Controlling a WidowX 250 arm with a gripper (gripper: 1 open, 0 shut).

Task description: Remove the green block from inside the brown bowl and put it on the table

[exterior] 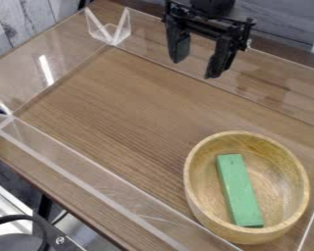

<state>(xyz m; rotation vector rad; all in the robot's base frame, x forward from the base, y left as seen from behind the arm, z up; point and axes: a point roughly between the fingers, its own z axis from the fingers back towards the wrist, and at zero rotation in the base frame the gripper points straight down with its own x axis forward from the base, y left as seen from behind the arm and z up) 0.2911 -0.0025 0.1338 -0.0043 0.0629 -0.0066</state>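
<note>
Nearest us, the brown bowl (203,196) holds the green block (237,189) lying flat, long axis running toward us; our gripper (199,57) hangs far off, fingers spread apart.

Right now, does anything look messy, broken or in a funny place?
Nothing looks broken or spilled. The green block lies flat inside the brown bowl, a bit slanted. The gripper hangs open above the table, away from the bowl.
</note>
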